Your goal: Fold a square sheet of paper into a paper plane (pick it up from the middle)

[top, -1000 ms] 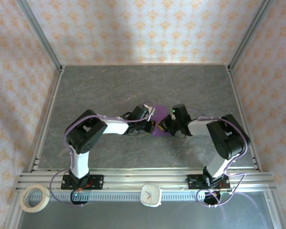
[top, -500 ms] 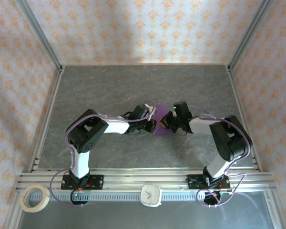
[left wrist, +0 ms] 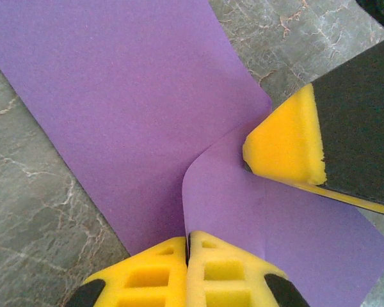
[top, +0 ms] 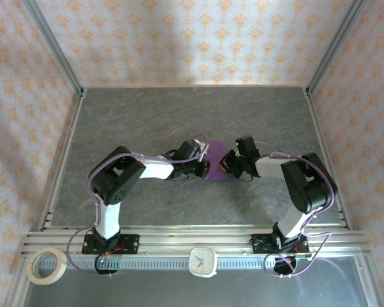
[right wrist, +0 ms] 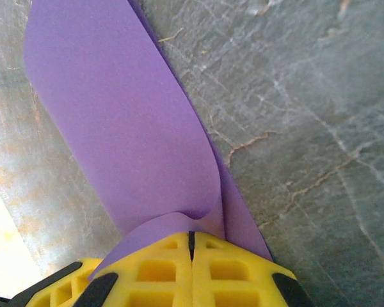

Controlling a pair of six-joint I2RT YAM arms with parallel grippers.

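Observation:
The square sheet of paper (top: 216, 174) is purple and lies partly folded on the grey table between my two grippers. In the left wrist view the paper (left wrist: 128, 96) curls up into my left gripper (left wrist: 187, 238), whose yellow pads are shut on its edge. A yellow pad of the right gripper's finger (left wrist: 288, 144) presses the same flap from the right. In the right wrist view the paper (right wrist: 109, 96) bends up in a loop into my right gripper (right wrist: 192, 235), which is shut on it. From above, the left gripper (top: 205, 167) and right gripper (top: 226, 165) face each other closely.
A roll of tape (top: 47, 265) and a small white clock (top: 203, 261) sit on the rail (top: 179, 240) in front of the arm bases. Aluminium frame posts and patterned walls close in the grey marbled table (top: 179, 115) at the back and sides.
The right gripper has shifted slightly to the right and back, so a little more purple paper shows between the grippers. The left arm has hardly moved.

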